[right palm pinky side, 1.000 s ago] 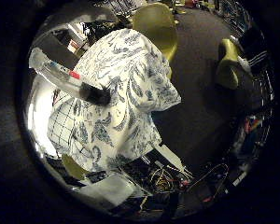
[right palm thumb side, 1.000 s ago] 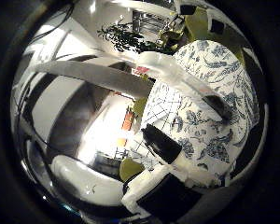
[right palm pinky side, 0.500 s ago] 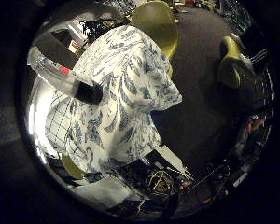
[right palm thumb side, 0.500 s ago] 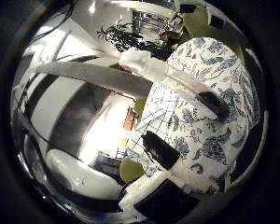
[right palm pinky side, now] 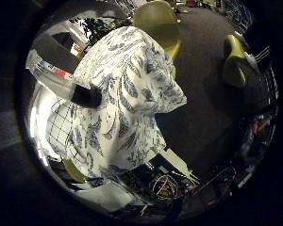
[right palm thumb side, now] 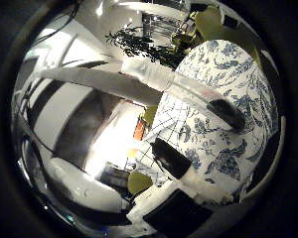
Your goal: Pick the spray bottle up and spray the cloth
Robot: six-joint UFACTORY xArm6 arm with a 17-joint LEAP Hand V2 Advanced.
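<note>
A clear finger of my hand with a red mark and a black tip reaches out close by in the right little finger side palm view. In the right thumb side palm view a finger (right palm thumb side: 174, 81) reaches over the table with its black tip (right palm thumb side: 228, 112) foremost. My hand (right palm thumb side: 181, 171), white and black, is open over the table. Below it a white checked cloth (right palm pinky side: 61, 127) lies on a table covered with a blue-and-white floral cloth (right palm pinky side: 137, 80). The black fingertip hangs over the floral cloth beside the checked cloth (right palm thumb side: 174, 121).
Two yellow-green chairs (right palm pinky side: 160, 21) (right palm pinky side: 234, 61) stand on the dark floor (right palm pinky side: 203, 108) beyond the table. A leafy plant (right palm thumb side: 139, 42) stands farther off. Equipment clutters the floor by the table's edge (right palm pinky side: 165, 184).
The whole picture has shifted a little, so the hand has moved slightly over the table. The finger has shifted a little.
</note>
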